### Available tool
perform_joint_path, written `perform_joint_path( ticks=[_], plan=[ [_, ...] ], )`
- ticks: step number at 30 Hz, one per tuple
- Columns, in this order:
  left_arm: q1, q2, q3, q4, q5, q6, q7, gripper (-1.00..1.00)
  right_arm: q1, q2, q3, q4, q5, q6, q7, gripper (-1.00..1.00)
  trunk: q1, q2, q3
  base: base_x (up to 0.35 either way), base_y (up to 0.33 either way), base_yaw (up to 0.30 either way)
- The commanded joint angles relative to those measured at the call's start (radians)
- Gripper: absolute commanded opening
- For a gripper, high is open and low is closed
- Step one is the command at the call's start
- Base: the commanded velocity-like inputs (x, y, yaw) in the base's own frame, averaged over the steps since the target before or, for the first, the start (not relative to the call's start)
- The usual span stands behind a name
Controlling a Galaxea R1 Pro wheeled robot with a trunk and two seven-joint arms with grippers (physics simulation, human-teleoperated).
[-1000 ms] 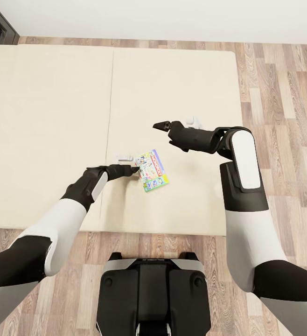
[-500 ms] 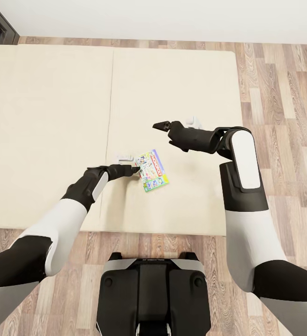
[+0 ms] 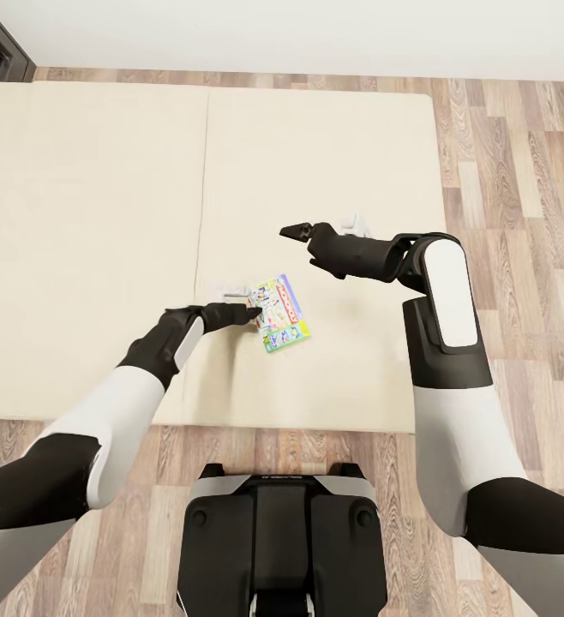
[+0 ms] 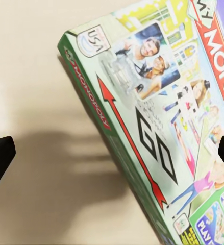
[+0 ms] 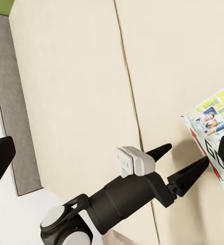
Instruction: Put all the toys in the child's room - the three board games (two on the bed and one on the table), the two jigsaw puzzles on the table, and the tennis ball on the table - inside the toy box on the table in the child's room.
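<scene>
The left pincer (image 3: pixel 249 314) is spread open, its fingertips at the near-left edge of the white-green board game (image 3: pixel 279 314), holding nothing; whether a tip touches the box I cannot tell. The box lies flat on the beige bed (image 3: pixel 102 240), its long axis running diagonally, the red logo along its far-right side. The right pincer (image 3: pixel 295 230) hovers beyond it, empty, its fingers spread apart, forearm stretched leftward over the mattress.

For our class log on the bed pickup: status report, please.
Left end effector open, fingertips at the board game's edge, no grasp yet. Right end effector hovering above the bed, open, empty. Nothing in the way.
</scene>
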Motion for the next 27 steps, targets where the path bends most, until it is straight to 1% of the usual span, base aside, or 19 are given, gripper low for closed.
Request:
perform_joint_path(
  ticks=[1, 16, 22, 27],
  plan=[
    [0.0, 0.0, -0.003, -0.001, 0.01, 0.007, 0.002, 1.0, -0.001, 0.0, 0.0, -0.001, -0.009, 0.002, -0.01, 1.0, 0.001, -0.002, -0.001, 0.0, 0.0, 0.0],
    [0.0, -0.004, -0.004, -0.001, 0.012, 0.006, 0.005, 1.0, -0.001, 0.0, -0.001, -0.001, -0.009, 0.002, -0.01, 1.0, 0.001, -0.002, -0.002, 0.0, -0.005, 0.0],
    [0.001, -0.004, -0.004, -0.001, 0.012, 0.005, 0.003, 1.0, -0.001, 0.0, -0.002, -0.001, -0.009, 0.002, -0.01, 1.0, 0.001, -0.002, -0.005, 0.0, -0.193, 0.0],
    [0.002, -0.004, -0.004, -0.001, 0.012, 0.004, 0.004, 1.0, -0.001, 0.0, -0.001, -0.001, -0.009, 0.002, -0.01, 1.0, 0.001, -0.002, -0.011, 0.0, -0.084, 0.0]
  ],
)
